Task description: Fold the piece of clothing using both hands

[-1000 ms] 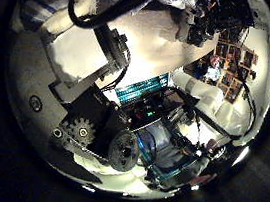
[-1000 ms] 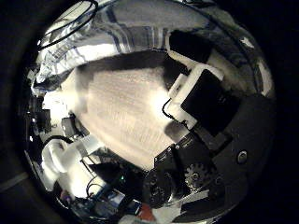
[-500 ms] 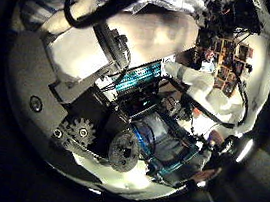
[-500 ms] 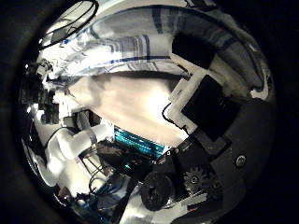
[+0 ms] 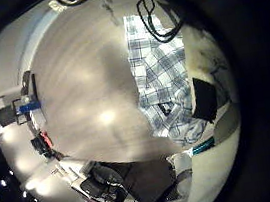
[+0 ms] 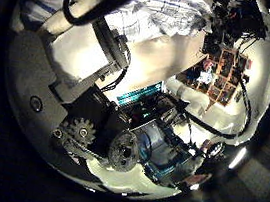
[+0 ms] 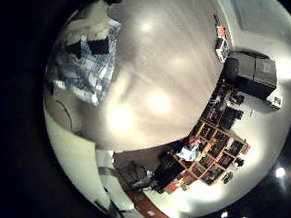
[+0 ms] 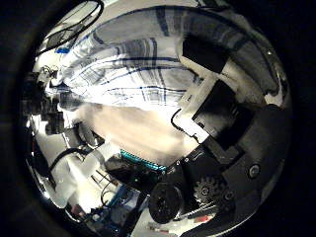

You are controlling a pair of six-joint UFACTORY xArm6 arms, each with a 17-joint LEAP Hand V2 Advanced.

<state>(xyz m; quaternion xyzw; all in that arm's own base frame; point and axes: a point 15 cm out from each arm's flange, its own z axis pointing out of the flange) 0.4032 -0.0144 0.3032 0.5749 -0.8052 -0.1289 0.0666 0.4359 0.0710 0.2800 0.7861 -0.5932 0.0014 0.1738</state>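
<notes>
A checked piece of clothing [image 8: 138,69] stretches from my right hand's fingers [image 8: 212,99] across to the other hand [image 8: 49,99] in the right thumb side palm view. In the left thumb side palm view the clothing [image 6: 163,9] runs from my left hand's fingers [image 6: 102,51] to the other hand [image 6: 222,22]. In the left little finger side palm view the clothing [image 5: 162,77] hangs over the table [image 5: 73,89] with a fingertip [image 5: 207,96] on its edge. In the right little finger side palm view it [image 7: 83,65] bunches round a finger [image 7: 95,45]. Both hands pinch it.
The bare table top [image 7: 158,80] lies below both palms. Small objects and a stand [image 5: 30,106] sit at the table's edge. Shelves with clutter [image 7: 208,153] and a dark box [image 7: 253,71] stand in the room beyond the table.
The right thumb side view has changed: some of the table surface in it has given way to the checked clothing, now stretched wide between the two hands.
</notes>
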